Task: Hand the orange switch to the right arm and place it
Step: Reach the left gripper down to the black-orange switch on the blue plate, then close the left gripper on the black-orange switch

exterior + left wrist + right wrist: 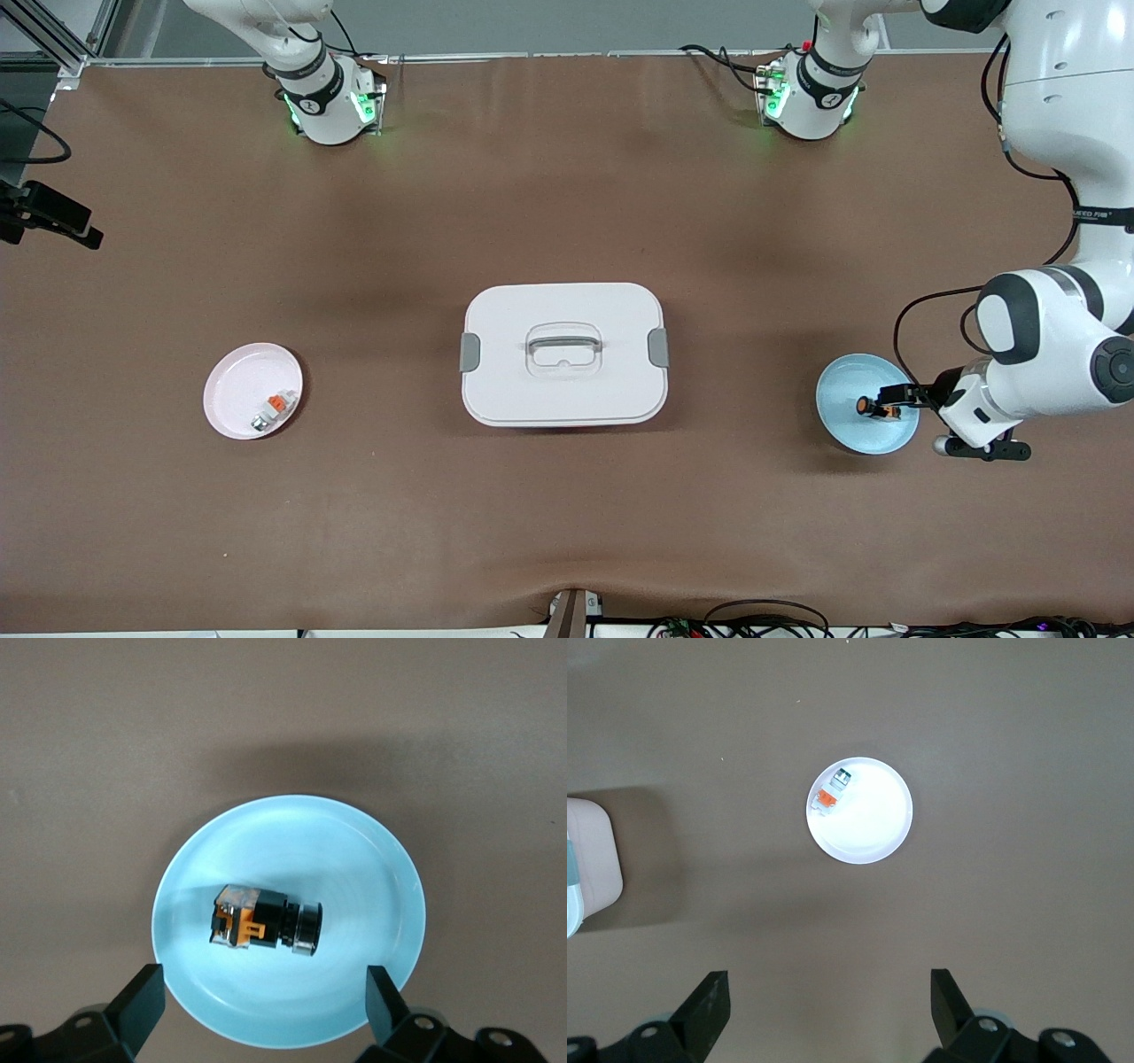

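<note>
Orange switch [264, 923] lies in blue plate [372, 859].

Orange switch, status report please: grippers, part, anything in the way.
Left gripper open over blue plate. Orange-and-black push-button switch lying on it, ungripped. Right gripper open, high above table. Nothing blocking.

The whole table [567, 496] is seen from high above its near edge, facing the bases. The blue plate [288, 921] is viewed closely by the left wrist camera; the pink plate [859, 811] from higher by the right. Both plates are shared with the front view.
</note>
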Controlling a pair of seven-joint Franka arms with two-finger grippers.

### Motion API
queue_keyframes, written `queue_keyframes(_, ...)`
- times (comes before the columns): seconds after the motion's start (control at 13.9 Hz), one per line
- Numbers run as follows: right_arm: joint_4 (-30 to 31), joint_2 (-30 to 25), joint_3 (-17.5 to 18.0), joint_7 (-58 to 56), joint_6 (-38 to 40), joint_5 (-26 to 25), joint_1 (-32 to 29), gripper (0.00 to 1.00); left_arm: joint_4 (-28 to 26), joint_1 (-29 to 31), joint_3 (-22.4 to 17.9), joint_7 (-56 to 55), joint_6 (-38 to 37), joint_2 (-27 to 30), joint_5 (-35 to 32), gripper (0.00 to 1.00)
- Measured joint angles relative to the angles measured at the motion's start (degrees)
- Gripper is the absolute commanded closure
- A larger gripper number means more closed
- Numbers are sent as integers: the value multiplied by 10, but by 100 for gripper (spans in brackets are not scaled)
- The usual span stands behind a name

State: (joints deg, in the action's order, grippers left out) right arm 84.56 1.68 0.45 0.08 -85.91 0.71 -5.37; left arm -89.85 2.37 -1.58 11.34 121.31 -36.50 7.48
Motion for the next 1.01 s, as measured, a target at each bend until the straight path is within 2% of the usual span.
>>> queue_keyframes(1.01, 0, 0, -2, 0, 0, 0, 0, 0, -4, 0, 5, 0, 66, -55, 0, 0)
